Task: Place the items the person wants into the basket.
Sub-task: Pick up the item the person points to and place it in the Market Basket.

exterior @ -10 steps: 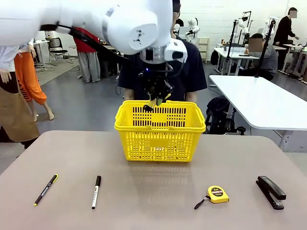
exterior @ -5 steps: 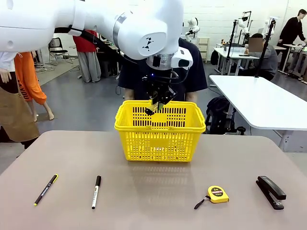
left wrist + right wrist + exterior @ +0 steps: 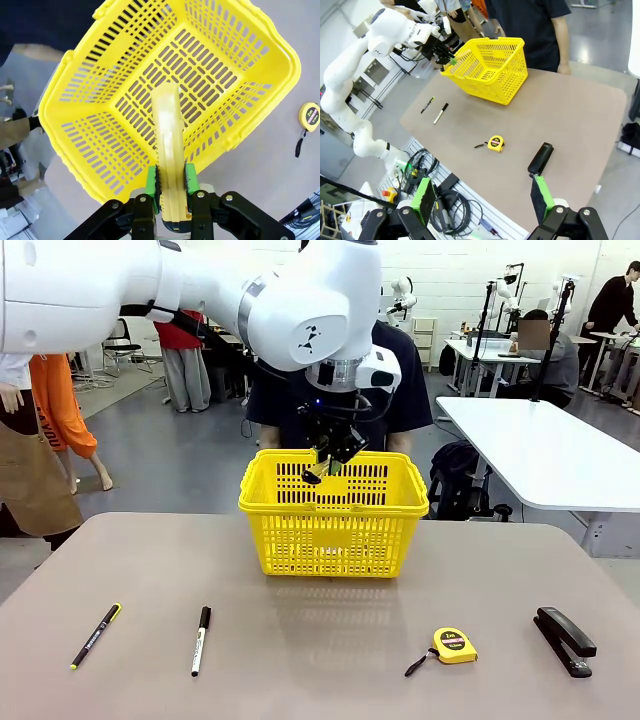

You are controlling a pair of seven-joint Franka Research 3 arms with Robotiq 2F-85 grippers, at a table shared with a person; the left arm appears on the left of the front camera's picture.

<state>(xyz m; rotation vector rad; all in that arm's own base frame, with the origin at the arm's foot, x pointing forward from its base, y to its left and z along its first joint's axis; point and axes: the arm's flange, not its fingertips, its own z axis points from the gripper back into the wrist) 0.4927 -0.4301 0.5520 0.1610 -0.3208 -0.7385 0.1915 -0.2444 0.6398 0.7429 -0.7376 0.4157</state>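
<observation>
**Item 1: utility knife** (image 3: 169, 130). Slim, yellow-and-black. Held by left claw (image 3: 170, 180), green pads (image 3: 151, 181) clamped on the flat sides near one end, body sticking out past the fingertips. Located in air over the open basket (image 3: 335, 530), not yet inside. Handling (est.): light, stiff, smooth plastic, so prone to slip or pivot in a narrow grip. Blade state can't be told. A short drop should be tolerated.

**Item 2: tape measure** (image 3: 455, 644). Small, yellow, w/ black strap. Laid by the near edge of the surface (image 3: 320, 685), right of middle. Handling (est.): compact, dense for its size, rigid case. Best pinched across the two flat faces; the strap is limp and no use as a hold.

**Item 3: stapler** (image 3: 565, 640). Black. Laid toward the near right corner. Handling (est.): heaviest of the lot, stiff but hinged. To be taken across its width at mid-body so it doesn't tip.

**Container: basket.** Yellow, slotted sides, set at mid far edge, in front of the person (image 3: 400, 390).

**Not wanted: two pens** (image 3: 96, 635). Laid by the near edge, left side.

**Right claw** (image 3: 482, 197). Spread wide, nothing held, parked high off the right side of the surface.

**Status (est.):** first item awaiting release; two to be collected.
</observation>
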